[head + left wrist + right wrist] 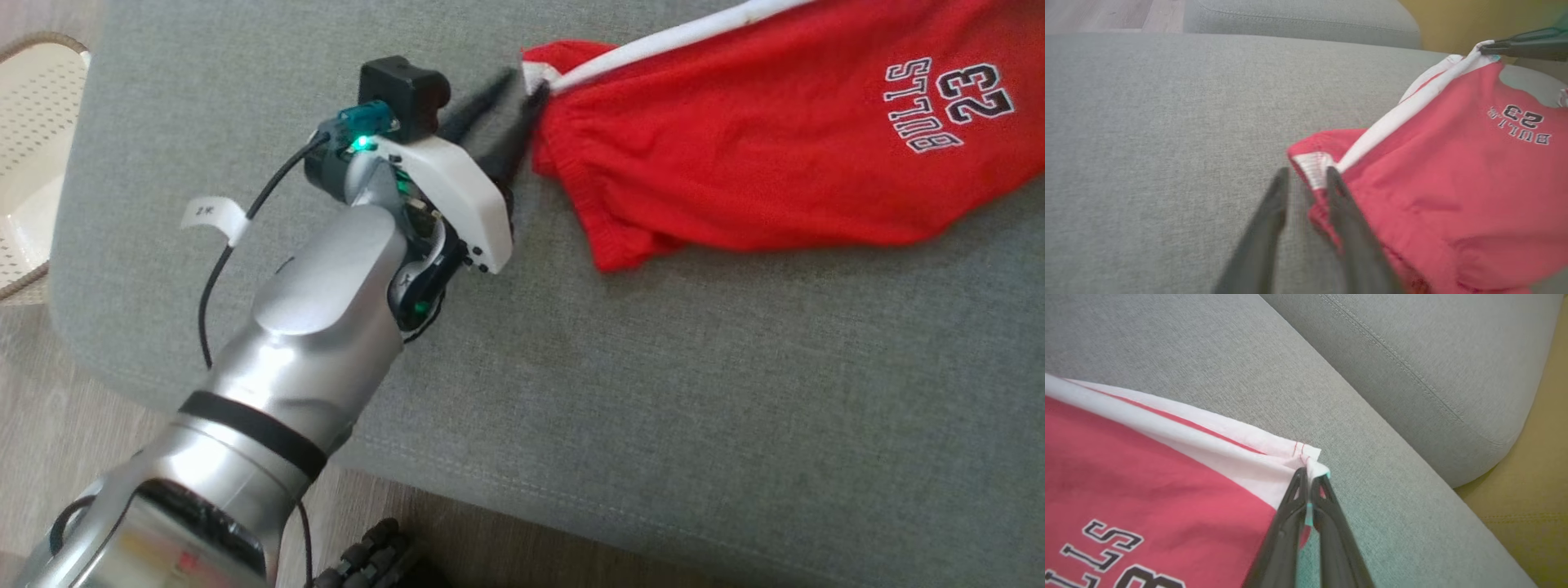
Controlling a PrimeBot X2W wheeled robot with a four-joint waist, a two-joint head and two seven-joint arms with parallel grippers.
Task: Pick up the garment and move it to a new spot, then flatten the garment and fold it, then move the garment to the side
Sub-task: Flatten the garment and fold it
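Note:
The garment (735,163) is a pair of red shorts with a white side stripe and "BULLS 23" print, spread over the grey sofa seat (653,408). My left gripper (526,86) is open at the waistband corner. In the left wrist view the garment (1433,183) has its white waistband end between the parted fingers of the left gripper (1306,177). My right gripper (1310,475) is pinched on the white hem corner of the garment (1147,469). That same right gripper (1484,49) holds the far corner at the upper right of the left wrist view.
A pale perforated basket (33,147) stands off the seat's left edge above wooden floor (82,457). A grey back cushion (1433,355) runs behind the seat, with a yellow surface (1535,477) beyond it. Bare grey seat lies left of the garment.

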